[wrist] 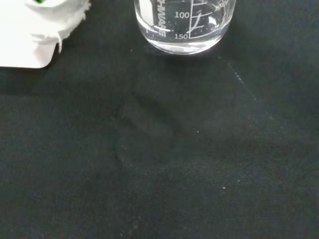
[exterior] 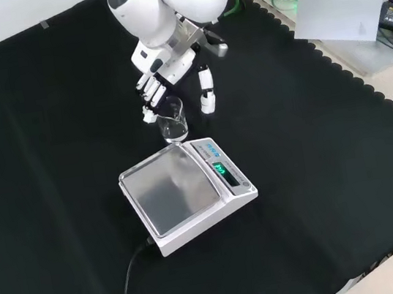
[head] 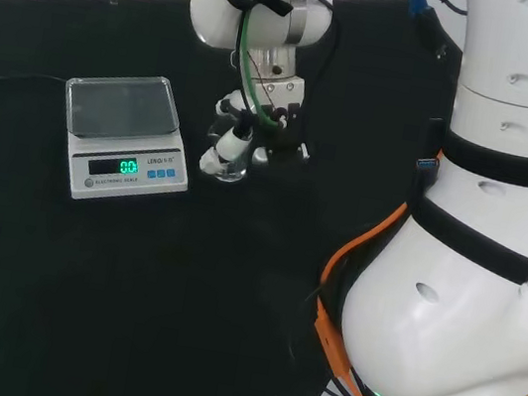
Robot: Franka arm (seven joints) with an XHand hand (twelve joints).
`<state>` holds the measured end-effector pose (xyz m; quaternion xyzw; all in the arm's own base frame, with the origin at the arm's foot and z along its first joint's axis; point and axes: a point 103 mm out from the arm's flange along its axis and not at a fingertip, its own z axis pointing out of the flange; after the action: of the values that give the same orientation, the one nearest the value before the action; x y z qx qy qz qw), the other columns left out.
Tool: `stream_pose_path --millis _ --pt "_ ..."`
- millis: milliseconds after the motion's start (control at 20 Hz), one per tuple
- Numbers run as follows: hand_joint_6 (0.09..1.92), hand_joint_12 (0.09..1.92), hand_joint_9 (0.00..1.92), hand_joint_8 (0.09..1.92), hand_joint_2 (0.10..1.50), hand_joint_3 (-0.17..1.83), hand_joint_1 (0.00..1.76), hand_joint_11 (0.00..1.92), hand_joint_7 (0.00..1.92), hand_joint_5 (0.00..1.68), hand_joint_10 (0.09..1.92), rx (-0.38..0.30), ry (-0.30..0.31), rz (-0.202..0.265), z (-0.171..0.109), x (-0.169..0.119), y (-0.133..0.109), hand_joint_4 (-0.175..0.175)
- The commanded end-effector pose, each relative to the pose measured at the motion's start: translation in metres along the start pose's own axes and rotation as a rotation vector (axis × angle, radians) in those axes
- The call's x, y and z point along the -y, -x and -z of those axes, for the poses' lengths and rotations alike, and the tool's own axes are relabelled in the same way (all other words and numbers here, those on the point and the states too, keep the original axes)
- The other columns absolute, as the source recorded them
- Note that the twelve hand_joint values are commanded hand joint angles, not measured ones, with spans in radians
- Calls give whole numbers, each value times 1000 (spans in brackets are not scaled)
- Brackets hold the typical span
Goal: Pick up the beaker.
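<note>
Black cloth point(wrist: 164, 159) lay nearest; beaker point(exterior: 173, 121) stood upright on it beside the scale point(exterior: 185, 193). Your hand point(exterior: 171, 73) bracketed the glass, fingers point(exterior: 150, 95) uncurled, not yet gripping. Close evenly, then lift straight.

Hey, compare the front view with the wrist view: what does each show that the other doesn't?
Front view alone: the whole scale with its steel pan and lit display, its cable, the arm's white link, and the hand reaching down at the clear beaker, fingers on one side and thumb on the other. Wrist view alone: the beaker's printed graduation marks up close, and a white corner of the scale. Both share the beaker standing upright on the black cloth.
</note>
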<state>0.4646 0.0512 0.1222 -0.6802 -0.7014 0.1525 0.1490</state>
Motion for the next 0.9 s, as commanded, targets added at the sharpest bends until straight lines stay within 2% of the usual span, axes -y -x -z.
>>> stream_pose_path --millis 50,250,450,650,700,750,900 --pt "87 1506 334 729 596 161 797 63 164 178 863 0 10 1 -3 -6 -4 18" --pt "87 1492 391 723 596 156 830 119 218 173 839 -14 21 -7 -8 -12 -4 4" --pt "87 1455 497 705 602 173 888 214 331 233 792 -34 68 -18 -12 -16 -6 -8" --pt "100 1362 736 703 596 256 987 437 651 499 718 -57 125 -21 -16 -21 -6 -21" --pt "145 1334 794 692 587 294 1012 488 737 573 692 -57 127 -21 -17 -21 -7 -22" --pt "330 1307 879 664 552 395 1046 550 846 635 638 -61 124 -21 -18 -23 -6 -24" --pt "658 1297 922 666 515 500 1067 584 899 612 623 -67 135 -23 -18 -23 -5 -25"
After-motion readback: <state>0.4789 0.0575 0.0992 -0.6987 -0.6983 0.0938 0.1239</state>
